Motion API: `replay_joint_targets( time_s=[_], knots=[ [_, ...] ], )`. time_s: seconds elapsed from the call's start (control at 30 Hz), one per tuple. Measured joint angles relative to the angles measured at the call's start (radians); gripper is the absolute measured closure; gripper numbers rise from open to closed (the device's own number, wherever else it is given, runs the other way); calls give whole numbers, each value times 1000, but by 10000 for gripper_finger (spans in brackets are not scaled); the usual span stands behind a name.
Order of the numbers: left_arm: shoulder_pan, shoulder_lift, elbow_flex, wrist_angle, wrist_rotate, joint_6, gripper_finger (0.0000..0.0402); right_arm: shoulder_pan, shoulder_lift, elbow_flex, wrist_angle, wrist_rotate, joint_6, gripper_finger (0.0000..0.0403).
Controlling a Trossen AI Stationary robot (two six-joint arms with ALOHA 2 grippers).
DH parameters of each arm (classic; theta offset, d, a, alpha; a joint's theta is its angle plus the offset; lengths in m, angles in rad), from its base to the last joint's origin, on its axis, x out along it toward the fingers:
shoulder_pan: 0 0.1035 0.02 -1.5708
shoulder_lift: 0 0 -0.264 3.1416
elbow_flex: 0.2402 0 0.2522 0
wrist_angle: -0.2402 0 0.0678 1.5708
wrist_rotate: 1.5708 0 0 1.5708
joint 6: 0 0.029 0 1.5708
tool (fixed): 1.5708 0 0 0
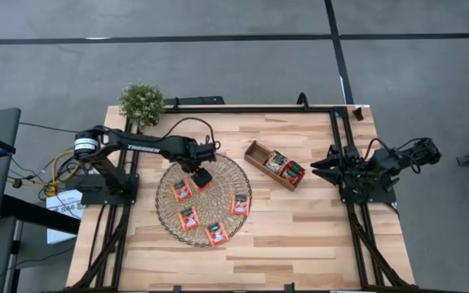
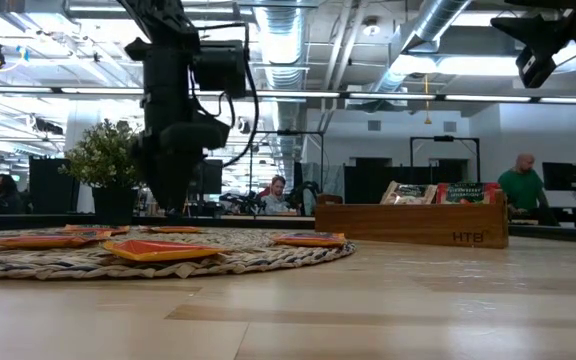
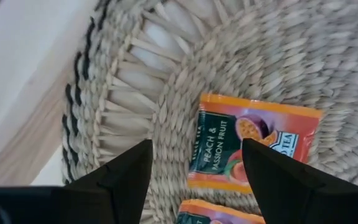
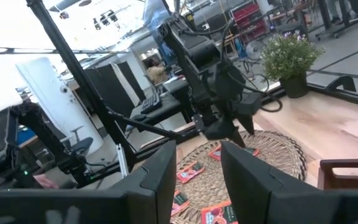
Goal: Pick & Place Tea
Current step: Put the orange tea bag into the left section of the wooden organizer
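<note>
Several red-orange tea sachets (image 1: 189, 217) lie flat on the round wicker mat (image 1: 218, 175) at the table's left middle. My left gripper (image 1: 202, 174) points down over the mat's far part, open. In its wrist view its fingers stand apart just above the mat, over the left edge of one orange sachet (image 3: 257, 146), with another sachet (image 3: 222, 216) close by. Two more sachets (image 1: 284, 166) stand in the brown wooden tray (image 1: 255, 153). My right gripper (image 1: 322, 166) waits level at the table's right side, open, holding nothing (image 4: 197, 165).
A small potted plant (image 1: 142, 102) stands at the table's far left corner. The tray (image 2: 413, 225) lies to the right of the mat (image 2: 218, 255), between the two arms. The strip of table in front of the mat is bare wood. People sit and stand in the room behind.
</note>
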Motion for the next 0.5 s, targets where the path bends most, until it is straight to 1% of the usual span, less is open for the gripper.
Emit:
replay_joint_targets(
  time_s=[0.3,0.4,0.5],
  knots=[
    [10,73,0,10,22,26,162,0,0,0,2,-1,24,285],
    [10,86,0,16,34,42,175,0,0,0,2,-1,24,285],
    [10,85,0,26,47,53,198,0,0,0,2,-1,24,285]
  ],
)
